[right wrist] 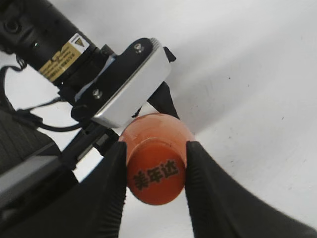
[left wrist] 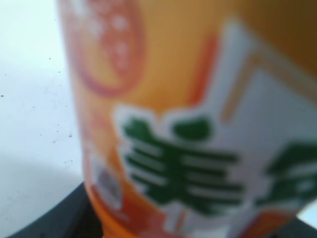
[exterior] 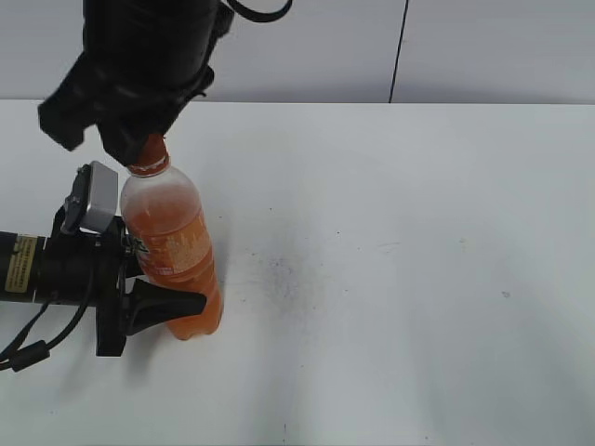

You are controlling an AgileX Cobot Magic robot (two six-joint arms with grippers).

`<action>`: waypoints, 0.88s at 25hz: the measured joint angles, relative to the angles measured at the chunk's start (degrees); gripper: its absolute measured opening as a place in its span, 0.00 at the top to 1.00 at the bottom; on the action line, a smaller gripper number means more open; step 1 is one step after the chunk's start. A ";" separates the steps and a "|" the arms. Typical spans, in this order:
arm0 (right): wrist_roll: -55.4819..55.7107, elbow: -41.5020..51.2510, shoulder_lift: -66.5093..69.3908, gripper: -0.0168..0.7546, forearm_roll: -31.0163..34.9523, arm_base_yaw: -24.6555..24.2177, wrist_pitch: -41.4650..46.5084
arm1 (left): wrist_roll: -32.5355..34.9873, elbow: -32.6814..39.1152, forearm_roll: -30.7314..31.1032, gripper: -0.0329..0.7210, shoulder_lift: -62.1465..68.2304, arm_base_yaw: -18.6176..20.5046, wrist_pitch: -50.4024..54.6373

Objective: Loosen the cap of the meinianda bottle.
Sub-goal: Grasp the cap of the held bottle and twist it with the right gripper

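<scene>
Both my grippers are clamped: right gripper (right wrist: 154, 176) pinches the cap (right wrist: 156, 173) from above, left gripper (exterior: 172, 302) grips the meinianda bottle (exterior: 172, 246) low. Bottle stands upright on the white table (exterior: 418, 279).

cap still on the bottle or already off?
On. The cap sits on the meinianda bottle neck, the right gripper fingers pressed against its sides.

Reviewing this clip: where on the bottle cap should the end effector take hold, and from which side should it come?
Grip the cap on its round side wall, coming straight down from above with a finger on each opposite side. The meinianda bottle stands upright, so the cap faces up. The right end effector already clamps it this way, while the left end effector holds the lower body.
</scene>
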 joint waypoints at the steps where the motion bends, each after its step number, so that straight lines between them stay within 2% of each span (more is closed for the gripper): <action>1: -5.25 0.00 0.00 0.63 0.13 0.00 -0.05 | 0.00 0.00 0.00 0.43 0.00 0.00 0.00; 5: -24.05 -0.14 -0.05 0.63 0.44 0.00 -0.07 | 0.00 0.00 0.00 0.43 0.00 0.00 0.00; 9: -35.89 -0.21 -0.11 0.63 0.51 0.00 -0.07 | -0.05 0.00 -0.10 0.43 0.00 0.00 0.06; 13: -40.12 -0.28 -0.16 0.69 0.34 0.00 -0.23 | -0.54 0.00 -0.38 0.43 0.00 0.00 0.17; 17: -40.68 -0.28 -0.16 0.69 0.34 0.00 -0.23 | -0.62 0.00 -0.45 0.43 0.00 0.00 0.17; 22: -38.87 -0.28 -0.16 0.51 0.34 0.00 -0.12 | -0.44 0.00 -0.13 0.43 0.00 0.00 0.14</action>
